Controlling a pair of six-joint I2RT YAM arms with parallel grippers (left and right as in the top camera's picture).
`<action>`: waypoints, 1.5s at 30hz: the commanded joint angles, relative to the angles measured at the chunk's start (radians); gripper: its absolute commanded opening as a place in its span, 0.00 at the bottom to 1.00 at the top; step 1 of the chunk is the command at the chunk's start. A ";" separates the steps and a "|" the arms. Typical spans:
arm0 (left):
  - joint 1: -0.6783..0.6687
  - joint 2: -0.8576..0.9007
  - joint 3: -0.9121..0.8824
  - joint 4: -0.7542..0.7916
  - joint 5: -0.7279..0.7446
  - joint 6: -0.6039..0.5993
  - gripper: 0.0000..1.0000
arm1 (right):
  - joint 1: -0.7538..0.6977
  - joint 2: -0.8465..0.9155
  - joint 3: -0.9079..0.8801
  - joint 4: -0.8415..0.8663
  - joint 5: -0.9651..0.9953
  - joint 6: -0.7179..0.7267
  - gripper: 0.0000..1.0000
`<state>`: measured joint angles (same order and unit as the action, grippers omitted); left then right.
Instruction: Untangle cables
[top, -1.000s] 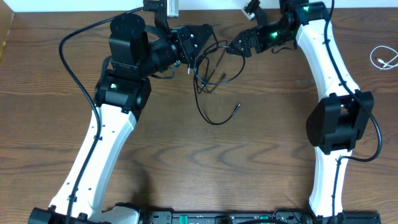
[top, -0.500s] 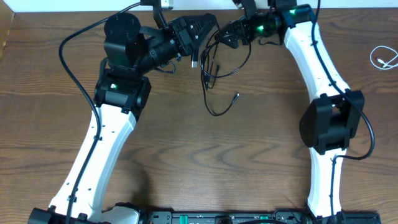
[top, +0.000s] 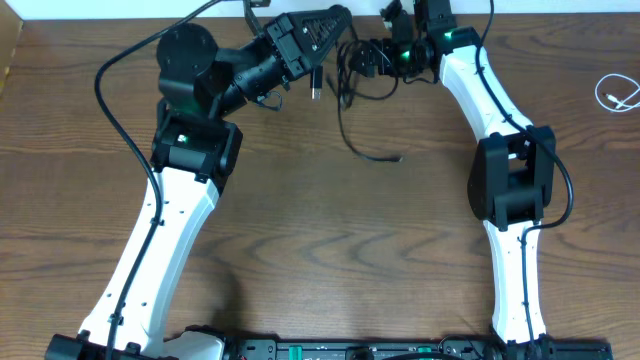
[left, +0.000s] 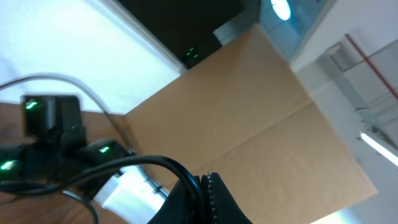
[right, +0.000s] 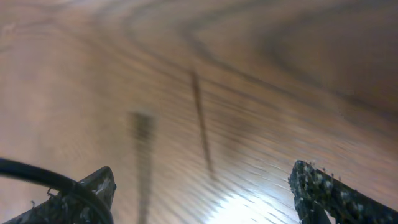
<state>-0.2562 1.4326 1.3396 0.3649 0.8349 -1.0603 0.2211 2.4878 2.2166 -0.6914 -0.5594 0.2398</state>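
Note:
The black cable hangs in loops between my two grippers at the far edge of the table. One plug end trails low and another plug dangles under the left gripper. My left gripper is shut on the black cable, as the left wrist view shows at its jaws. My right gripper is by the tangle. In the right wrist view its fingers are wide apart, and the black cable lies across the left finger. The white cable lies apart at the far right.
The brown wooden table fills the overhead view. Thick black wires run along both arms. A cardboard panel and a white wall stand beyond the far edge of the table.
The left gripper has moved up with the black cable. The right gripper has come left, closer to the left one. The cable's loops have bunched up.

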 joint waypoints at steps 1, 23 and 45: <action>0.006 -0.023 0.026 0.043 0.029 -0.045 0.07 | -0.024 0.017 -0.001 -0.043 0.184 0.081 0.86; 0.397 -0.023 0.026 -0.050 0.008 0.062 0.07 | -0.293 0.017 -0.001 -0.510 0.662 0.036 0.81; 0.438 -0.014 0.025 -0.865 -0.727 0.564 0.07 | -0.457 0.017 -0.001 -0.621 0.748 -0.019 0.79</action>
<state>0.1757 1.4322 1.3441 -0.4835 0.2943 -0.5655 -0.2092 2.4962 2.2158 -1.3083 0.1555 0.2367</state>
